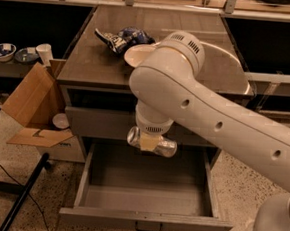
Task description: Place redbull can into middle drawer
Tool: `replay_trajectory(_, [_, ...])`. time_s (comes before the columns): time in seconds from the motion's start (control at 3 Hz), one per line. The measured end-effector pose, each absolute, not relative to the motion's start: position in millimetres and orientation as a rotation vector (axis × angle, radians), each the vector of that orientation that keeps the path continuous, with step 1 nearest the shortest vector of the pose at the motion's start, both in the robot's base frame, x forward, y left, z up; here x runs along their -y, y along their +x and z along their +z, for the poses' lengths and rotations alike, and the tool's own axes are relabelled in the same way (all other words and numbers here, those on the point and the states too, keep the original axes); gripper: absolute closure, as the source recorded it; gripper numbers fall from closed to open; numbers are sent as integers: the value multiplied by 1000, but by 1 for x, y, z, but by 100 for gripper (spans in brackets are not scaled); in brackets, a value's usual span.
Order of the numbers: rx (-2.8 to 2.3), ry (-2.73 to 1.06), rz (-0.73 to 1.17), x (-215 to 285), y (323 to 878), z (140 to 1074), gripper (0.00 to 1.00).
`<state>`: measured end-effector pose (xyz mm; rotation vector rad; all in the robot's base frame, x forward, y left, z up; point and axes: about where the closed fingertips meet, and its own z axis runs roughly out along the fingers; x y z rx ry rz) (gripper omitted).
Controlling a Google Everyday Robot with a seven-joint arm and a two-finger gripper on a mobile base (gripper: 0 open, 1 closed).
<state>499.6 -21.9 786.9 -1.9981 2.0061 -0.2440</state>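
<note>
My gripper (149, 142) hangs from the big white arm and is shut on the redbull can (165, 148). The slim silver can lies sideways in the grip. It hangs in the air over the back part of the open middle drawer (144, 187), just below the closed shallower drawer front (99, 122). The drawer is pulled out, with a flat grey floor and nothing in it. Its dark handle (148, 228) shows at the front edge. The arm hides the gripper's upper part.
A blue and white snack bag (122, 38) and a white bowl (137, 55) lie on the cabinet top (99, 63). An open cardboard box (31, 103) stands left of the cabinet. A black stand leg (22, 196) crosses the floor at lower left.
</note>
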Motion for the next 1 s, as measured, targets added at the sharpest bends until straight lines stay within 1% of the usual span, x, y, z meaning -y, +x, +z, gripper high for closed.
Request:
replay_trajectory(0.33, [-2065, -1954, -157, 10, 479, 735, 100])
replay_trajectory(1.0, [-2153, -1837, -64, -18, 464, 645, 100])
